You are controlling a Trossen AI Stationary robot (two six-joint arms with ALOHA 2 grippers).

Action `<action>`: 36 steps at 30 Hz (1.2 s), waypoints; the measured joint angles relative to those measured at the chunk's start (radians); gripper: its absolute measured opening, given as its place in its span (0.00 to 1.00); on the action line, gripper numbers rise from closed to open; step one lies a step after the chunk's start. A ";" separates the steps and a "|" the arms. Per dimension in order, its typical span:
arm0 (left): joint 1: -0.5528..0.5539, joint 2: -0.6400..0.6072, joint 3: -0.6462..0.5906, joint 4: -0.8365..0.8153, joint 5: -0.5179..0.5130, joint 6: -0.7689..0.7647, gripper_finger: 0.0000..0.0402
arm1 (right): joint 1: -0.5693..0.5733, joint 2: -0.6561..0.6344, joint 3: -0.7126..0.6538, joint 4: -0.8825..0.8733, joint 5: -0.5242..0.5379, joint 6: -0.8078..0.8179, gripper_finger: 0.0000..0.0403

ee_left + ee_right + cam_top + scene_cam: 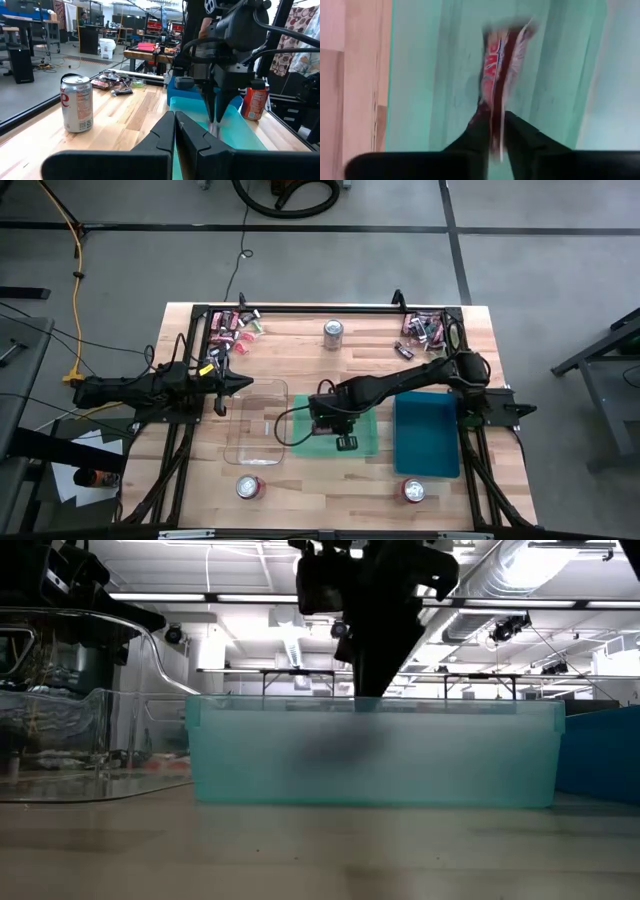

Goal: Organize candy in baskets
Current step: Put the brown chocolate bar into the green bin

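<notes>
1. Right gripper (pixel 497 131): 2 dark fingers pinching a maroon-brown candy (pixel 499 70) with crinkled wrapper and white lettering; hangs over the green basket (pixel 375 435), at table centre in the high view.
2. Left gripper (pixel 175 131): 2 dark tapered fingers pressed together, holding nothing; sits at the 9 o'clock side of the table, tips at the clear basket's edge (pixel 233 383).
3. Green basket: translucent plastic, shallow, rectangular, flat rim; frosted walls in the low view (pixel 370 755).
4. Clear basket (pixel 258 423): transparent plastic, rounded corners, just beside the green one toward 9 o'clock.
5. Teal basket (pixel 427 435): solid opaque plastic, rectangular, just beside the green one toward 3 o'clock.
6. Loose candy, 2 heaps: one at 11 o'clock (pixel 232 328), pink, green and dark wrappers; one at 1 o'clock (pixel 424 329), mostly dark and maroon; 1 stray dark piece (pixel 403 350) near the latter.
7. Cans, 3, cylindrical metal: silver at 12 o'clock (pixel 333 333); red-and-silver at 7 o'clock (pixel 249 487) and 5 o'clock (pixel 413 491).
8. Table (pixel 300 360): pale wood planks, visible grain, bordered by a black metal frame (pixel 320 308).
9. Room: grey concrete floor, yellow cable (pixel 75 270); workshop benches and ceiling lights beyond.
</notes>
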 joint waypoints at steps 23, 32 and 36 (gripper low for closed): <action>0.000 0.000 0.000 0.000 0.000 0.000 0.00 | -0.065 -0.472 -0.225 -0.249 0.168 0.177 0.48; -0.001 0.000 0.000 0.057 0.000 -0.029 0.00 | -0.048 -0.881 -0.574 -0.057 0.228 0.587 0.48; -0.003 0.000 0.000 0.257 -0.006 -0.139 0.00 | -0.048 -0.972 -0.638 0.011 0.278 0.675 0.48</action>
